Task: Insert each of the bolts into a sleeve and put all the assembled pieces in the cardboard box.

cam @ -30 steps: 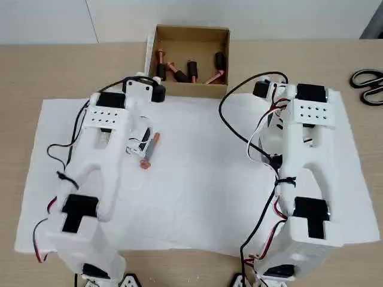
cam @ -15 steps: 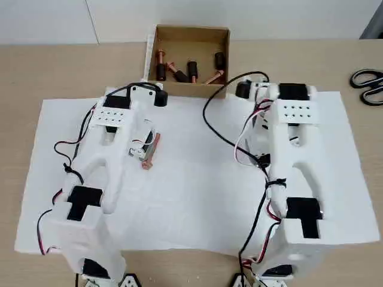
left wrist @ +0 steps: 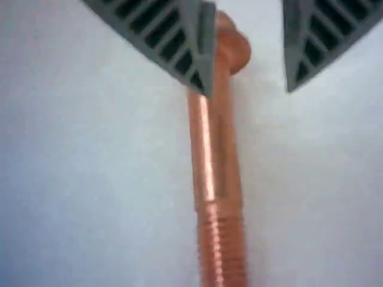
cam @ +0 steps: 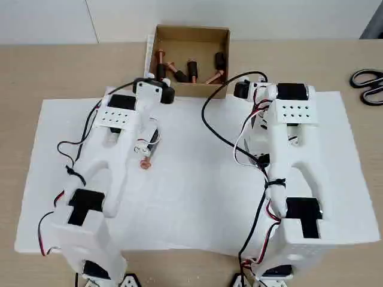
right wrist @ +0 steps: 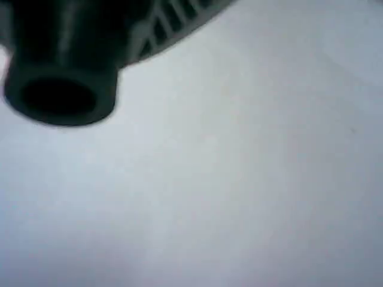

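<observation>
Table [cam: 36, 66] of pale wood, covered across its middle by a white sheet [cam: 191, 197]. Two white arms side by side over the sheet: left arm [cam: 111, 137] bent in toward the middle, right arm [cam: 293, 143] stretched toward the far edge. Just past that far edge, a cardboard box [cam: 192, 27], open on top, with several assembled pieces [cam: 191, 70], copper bolts in black sleeves, lying loose inside. Far off at the table's right edge, well apart from the sheet, a pair of scissors [cam: 368, 84].

Left pincer [left wrist: 246, 86] open and pointed down at the sheet, its two ribbed fingers [left wrist: 173, 36] spread wide. Between them, the round head of a copper bolt [left wrist: 216, 179] lying flat on the sheet. Much nearer to one finger than to the other: that finger overlapping the shank just under the head, touching or merely above it not clear, and a plain gap of sheet on the other side. Smooth shank, then thread, running away from the fingertips. Seen from above, one end of the bolt poking out from under the pincer, toward the near side of the sheet.

Right pincer [right wrist: 102, 42] closed on a short black sleeve [right wrist: 60, 78], hollow end turned toward the wrist camera, one ribbed finger against its side and white sheet behind it.
</observation>
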Robot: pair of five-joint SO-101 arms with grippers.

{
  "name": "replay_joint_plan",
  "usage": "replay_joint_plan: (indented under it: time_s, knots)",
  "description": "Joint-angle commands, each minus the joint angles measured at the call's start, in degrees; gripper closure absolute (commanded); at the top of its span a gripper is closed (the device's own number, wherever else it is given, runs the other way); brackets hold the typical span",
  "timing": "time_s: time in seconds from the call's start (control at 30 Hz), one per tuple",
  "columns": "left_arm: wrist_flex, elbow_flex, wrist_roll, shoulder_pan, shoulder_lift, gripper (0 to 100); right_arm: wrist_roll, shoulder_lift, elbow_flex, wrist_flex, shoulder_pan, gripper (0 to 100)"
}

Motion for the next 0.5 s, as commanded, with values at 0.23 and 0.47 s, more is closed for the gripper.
replay_joint_plan:
  time_s: [0.23, 0.47]
  knots:
    - [-1.49, -2.33, 2.37, 2.37, 0.44, 92, 0.0, -3.38, -0.09, -0.31, -0.4, 99.5]
    - [-1.41, -2.33, 2.46, 3.78, 0.7, 91, 0.0, -3.38, -0.09, -0.31, -0.4, 99.5]
